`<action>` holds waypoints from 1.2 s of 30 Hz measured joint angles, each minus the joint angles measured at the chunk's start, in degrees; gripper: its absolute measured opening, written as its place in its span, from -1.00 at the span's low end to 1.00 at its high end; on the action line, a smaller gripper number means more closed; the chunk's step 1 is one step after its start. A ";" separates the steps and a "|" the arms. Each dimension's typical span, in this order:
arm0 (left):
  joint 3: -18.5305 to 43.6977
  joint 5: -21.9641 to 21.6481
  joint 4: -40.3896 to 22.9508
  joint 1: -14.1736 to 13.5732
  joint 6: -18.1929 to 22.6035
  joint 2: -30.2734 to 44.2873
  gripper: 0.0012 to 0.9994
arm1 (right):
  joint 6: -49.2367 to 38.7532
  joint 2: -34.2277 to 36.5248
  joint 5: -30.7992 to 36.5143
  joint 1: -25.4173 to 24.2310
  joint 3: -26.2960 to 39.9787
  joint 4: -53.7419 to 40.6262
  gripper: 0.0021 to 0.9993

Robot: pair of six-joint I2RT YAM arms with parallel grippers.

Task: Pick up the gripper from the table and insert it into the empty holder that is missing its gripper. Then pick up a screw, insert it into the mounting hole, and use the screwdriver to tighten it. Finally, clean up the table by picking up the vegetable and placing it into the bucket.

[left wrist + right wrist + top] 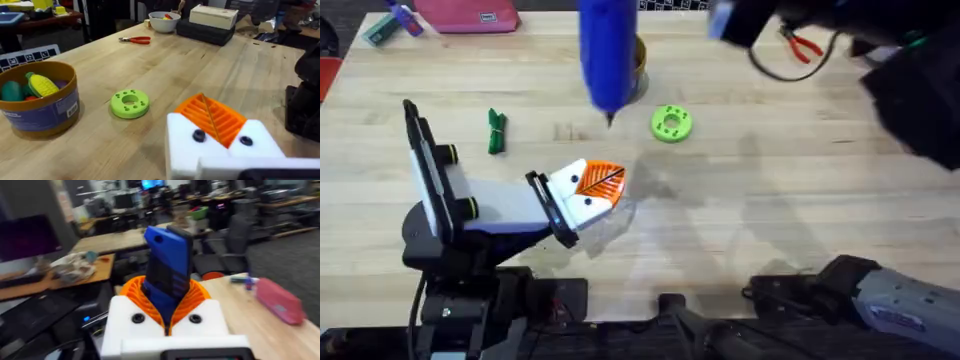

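Note:
My right gripper (167, 297) is shut on the blue screwdriver (167, 260), its orange pads clamped on the body. In the overhead view the screwdriver (608, 55) hangs high above the table, tip down, over the far middle. My left gripper (598, 184) rests low near the table's middle, and its orange wedges (212, 117) meet, so it is shut on nothing. Both of its white holder blocks (185, 142) carry a wedge, and each shows a dark dot (199, 135). The green vegetable (497, 131) lies on the table to the left. The bucket (37, 97) holds toy corn.
A green ring (671, 123) lies right of the screwdriver tip. Red pliers (803, 45) lie at the far right under the dark right arm (915, 90). A pink pouch (470, 15) lies at the far left edge. A white bowl (164, 21) and a box (212, 17) stand farther back.

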 joint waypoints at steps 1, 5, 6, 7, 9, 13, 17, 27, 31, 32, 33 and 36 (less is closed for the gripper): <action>0.00 0.00 0.00 0.00 0.00 0.00 -0.98 | 0.02 0.59 -0.57 0.98 -0.09 0.50 -0.96; 0.00 0.00 0.00 0.00 0.00 0.00 -0.98 | -0.17 2.92 -2.36 4.69 -0.13 3.11 -0.96; 0.00 0.00 0.00 0.00 0.00 0.00 -0.98 | -0.48 3.61 -3.01 5.46 -0.13 4.12 -0.96; 0.00 0.00 0.00 0.00 0.00 0.00 -0.98 | -0.84 4.34 -4.02 6.11 -0.13 5.31 -0.96; 0.00 0.00 0.00 0.00 0.00 0.00 -0.98 | -1.47 5.88 -6.42 7.08 -0.13 7.58 -0.96; 0.00 0.00 0.00 0.00 0.00 0.00 -0.98 | -2.53 7.98 -11.42 7.55 -0.13 8.64 -0.96; 0.00 0.00 0.00 0.00 0.00 0.00 -0.98 | -3.91 8.89 -15.03 7.55 -0.13 8.79 -0.96; 0.00 0.00 0.00 0.00 0.00 0.00 -0.98 | -9.54 10.70 -19.63 8.51 -0.13 10.03 -0.96; 0.00 0.00 0.00 0.00 0.00 0.00 -0.98 | -10.53 12.38 -19.99 9.25 -0.13 13.50 -0.96; 0.00 0.00 0.00 0.00 0.00 0.00 -0.98 | -10.64 12.73 -20.05 9.32 -0.13 14.25 -0.96; 0.00 0.00 0.00 0.00 0.00 0.00 -0.98 | -10.78 13.14 -20.20 9.32 -0.13 15.12 -0.96; 0.00 0.00 0.00 0.00 0.00 0.00 -0.98 | -11.02 14.04 -20.27 9.32 -0.13 16.17 -0.96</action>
